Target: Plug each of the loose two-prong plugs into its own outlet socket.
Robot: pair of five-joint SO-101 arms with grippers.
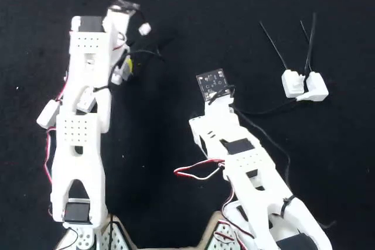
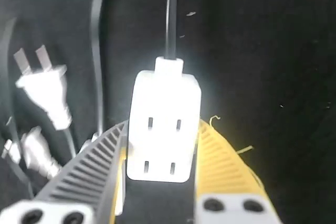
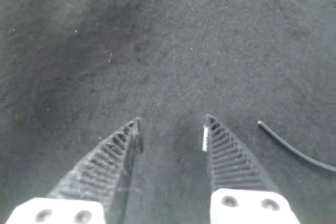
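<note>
Left gripper (image 2: 163,125): fingers clenched on the white outlet block (image 2: 165,103), one ribbed pad on each long side. The slotted face is turned up toward my wrist camera and its black cord (image 2: 170,14) runs away from me. Judged reason for this hold: pinching the sides leaves both pairs of slots uncovered and pins the block, so it should not skate on the black cloth (image 3: 157,35) when a plug is pushed in. One loose plug (image 2: 44,90) lies flat on the cloth just beside the block, prongs pointing away from me. A second plug (image 2: 32,150) lies near it, closer to my finger; its orientation is hard to read. Right gripper (image 3: 172,120): fingers spread, nothing between them, hanging over cloth with a thin wire end (image 3: 294,148) off to one side. In the high view two white corded pieces (image 1: 303,85) sit touching each other, well apart from the block; I cannot tell whether they are plug or socket. Likely division: left steadies, right fetches.
</note>
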